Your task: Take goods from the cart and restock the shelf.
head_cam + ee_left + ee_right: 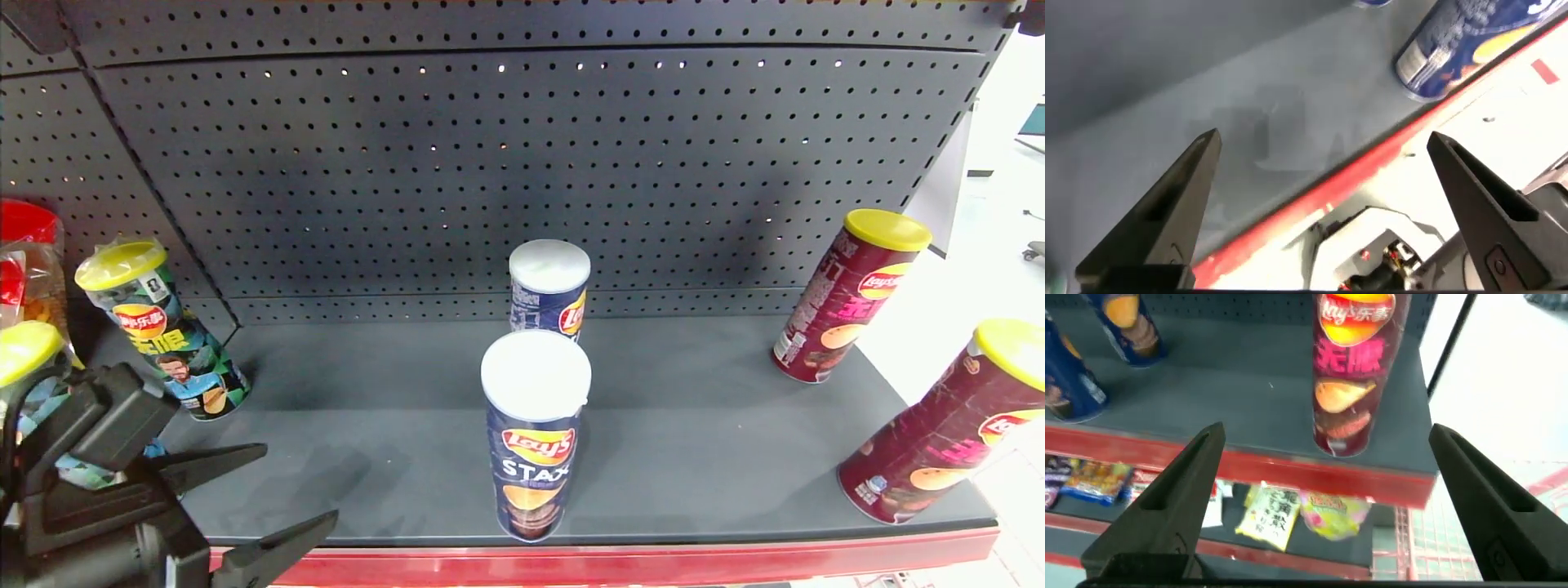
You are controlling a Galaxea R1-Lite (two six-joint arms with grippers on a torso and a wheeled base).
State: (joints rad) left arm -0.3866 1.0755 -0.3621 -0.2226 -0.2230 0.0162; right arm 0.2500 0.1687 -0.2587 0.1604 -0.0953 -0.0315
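Stretching away ahead of both claws is a dark grey shelf [702,425], backed by a perforated panel [490,163] and finished with a red front lip [653,563]. Bright floor [1004,204] is showing past the shelf's right end.

The left claw [265,498] is hovering at the lip, its two black fingers spread wide apart, gripping nothing and touching nothing. Just ahead of it and to its right, a front blue can [535,433] is standing upright near the lip. A rear blue can [549,287] is standing directly behind that one, close to the panel. Beyond the left claw and slightly to its left, a green can [163,335] with a yellow lid is standing on the deck. A second yellow-lidded can [24,351] is sitting partly hidden behind the arm.

The right claw [1327,433] is hanging in front of the lip with its fingers likewise wide apart and empty. A near maroon can [1351,376] is standing straight ahead of it at the shelf's right end, close to the lip. A far maroon can [849,298] is standing deeper in. Below the right claw, a lower shelf [1143,527] is carrying what look like snack packets [1274,514].

Bare deck is lying between the left claw and the front blue can. A wider stretch is running from the blue cans across to the maroon ones.
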